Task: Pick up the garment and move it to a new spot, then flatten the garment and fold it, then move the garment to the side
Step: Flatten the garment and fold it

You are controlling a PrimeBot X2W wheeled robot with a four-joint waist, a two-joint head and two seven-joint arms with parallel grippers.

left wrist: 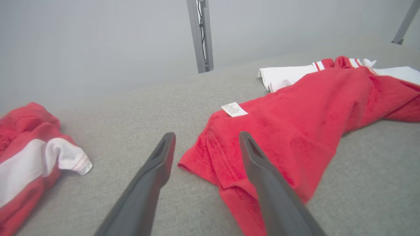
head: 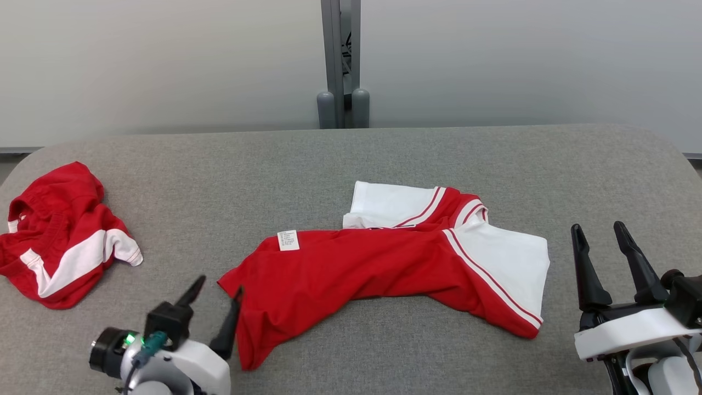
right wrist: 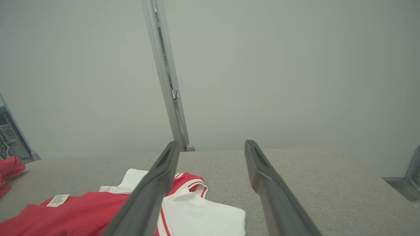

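A red garment [head: 351, 274] with white sleeves and a white label lies partly spread in the middle of the grey table [head: 384, 159]. It also shows in the left wrist view as the garment [left wrist: 305, 121] and in the right wrist view as the garment [right wrist: 183, 209]. My left gripper [head: 216, 296] is open at the garment's near-left corner, and in its own view the left gripper [left wrist: 205, 141] straddles the red hem without holding it. My right gripper [head: 598, 241] stands open to the right of the garment, empty; its own view shows the right gripper [right wrist: 210, 149] above the table.
A second red and white garment [head: 60, 236] lies crumpled at the table's left edge, also seen as the crumpled garment [left wrist: 29, 154]. A grey post [head: 341, 66] stands behind the table against a pale wall.
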